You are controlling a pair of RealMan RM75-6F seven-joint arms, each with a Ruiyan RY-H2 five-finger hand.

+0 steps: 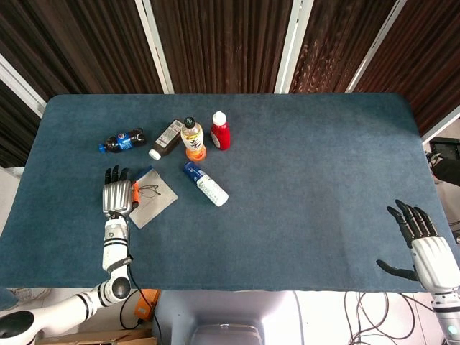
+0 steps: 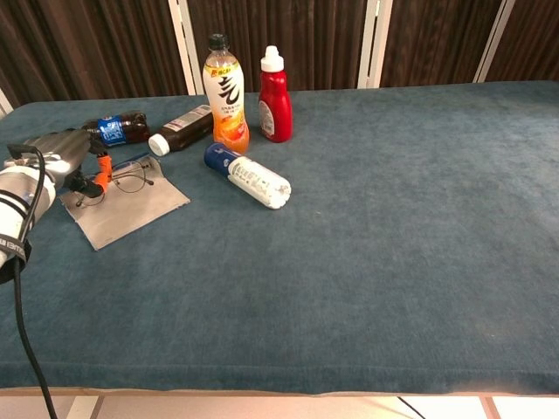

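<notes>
A pair of glasses (image 1: 149, 190) with thin wire rims and round lenses lies on a grey cloth (image 1: 152, 198) at the left side of the blue table (image 1: 302, 180). In the chest view the glasses (image 2: 125, 179) sit at the cloth's far left corner, their middle between two orange-tipped fingers.

The left hand (image 1: 115, 195) rests just left of the cloth, palm down, back plate up, dark fingers stretched out away from the robot. Its thumb side, with the orange tips, meets the glasses — whether it truly pinches the frame or only touches it cannot be told. In the chest view the left hand (image 2: 59, 157) lies low over the cloth's (image 2: 131, 209) edge, a black cable trailing from the wrist.

The right hand (image 1: 424, 248) sits well apart at the near right edge of the table, fingers spread and holding nothing.

Beyond the cloth lie a small cola bottle (image 1: 122, 140) and a dark bottle (image 1: 166, 139) on their sides; an orange drink bottle (image 1: 192, 139) and a red bottle (image 1: 220, 131) stand upright, and a white bottle (image 1: 205, 184) with a blue cap lies nearer.
</notes>
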